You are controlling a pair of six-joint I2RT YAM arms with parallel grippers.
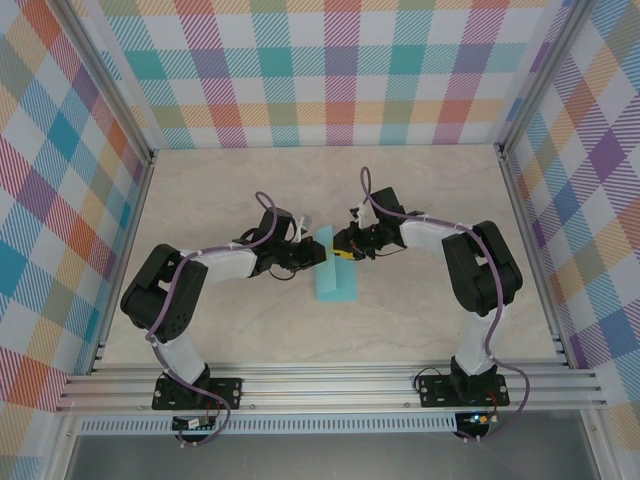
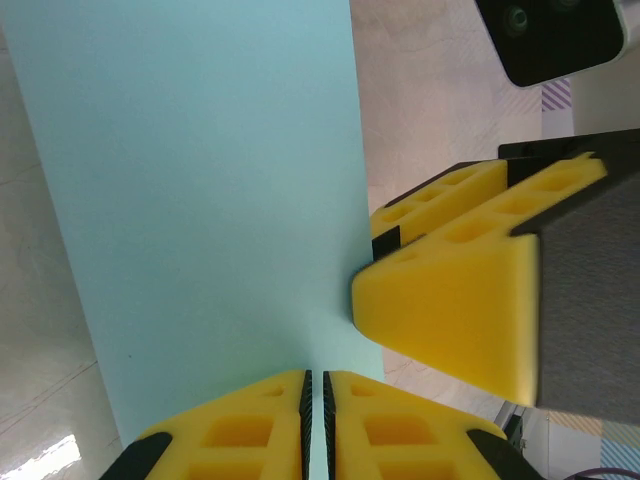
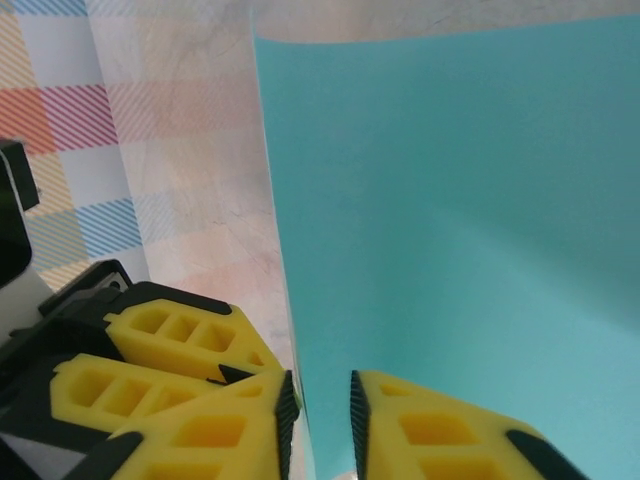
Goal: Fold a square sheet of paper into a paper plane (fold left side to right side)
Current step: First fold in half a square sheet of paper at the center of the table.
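Note:
The square sheet of paper (image 1: 336,280), light turquoise, is at the middle of the table with its far part lifted off the surface. In the left wrist view the sheet (image 2: 200,200) runs down into my left gripper (image 2: 316,378), whose jaws are pressed together on its edge. The right gripper's yellow fingers (image 2: 450,300) sit just to the right, at the same edge. In the right wrist view the sheet (image 3: 450,200) has its left edge passing between the jaws of my right gripper (image 3: 322,378), which stand a narrow gap apart. The left gripper's fingers (image 3: 160,340) are close beside it. From above, the left gripper (image 1: 322,257) and right gripper (image 1: 343,252) meet at the sheet's far end.
The beige marbled tabletop (image 1: 430,330) is bounded by plaid walls (image 1: 340,70) at the back and both sides. An aluminium rail (image 1: 330,385) carrying both arm bases runs along the near edge.

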